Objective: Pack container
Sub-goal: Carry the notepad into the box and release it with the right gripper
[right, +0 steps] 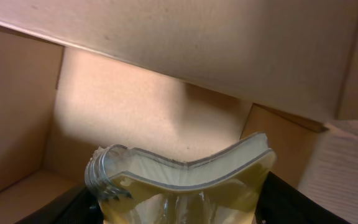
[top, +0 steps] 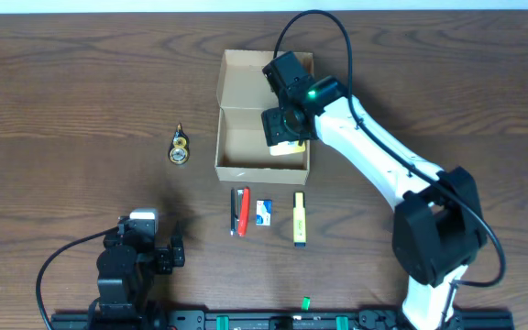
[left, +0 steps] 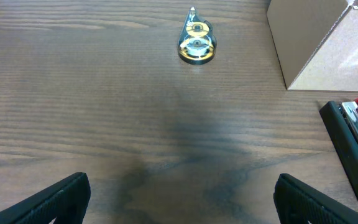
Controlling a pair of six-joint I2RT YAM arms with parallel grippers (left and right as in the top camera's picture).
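The container point(top: 235, 167) is an open tan cardboard box with its flap lid folded back, at the table's middle; its inside walls fill the right wrist view point(right: 135, 106). My right gripper point(top: 282, 128) is inside it, shut on a pale yellow sticky-note pad point(right: 182, 180) in clear wrap, which bends between the fingers; a corner of the pad shows in the overhead view point(top: 289, 149). My left gripper point(left: 179, 199) is open and empty near the front left of the table, also seen from overhead point(top: 174, 252).
A correction-tape dispenser point(top: 180, 147) lies left of the box, also in the left wrist view point(left: 196, 42). In front of the box lie a black and red stapler, a small blue-white eraser point(top: 264, 213) and a yellow highlighter point(top: 299, 218).
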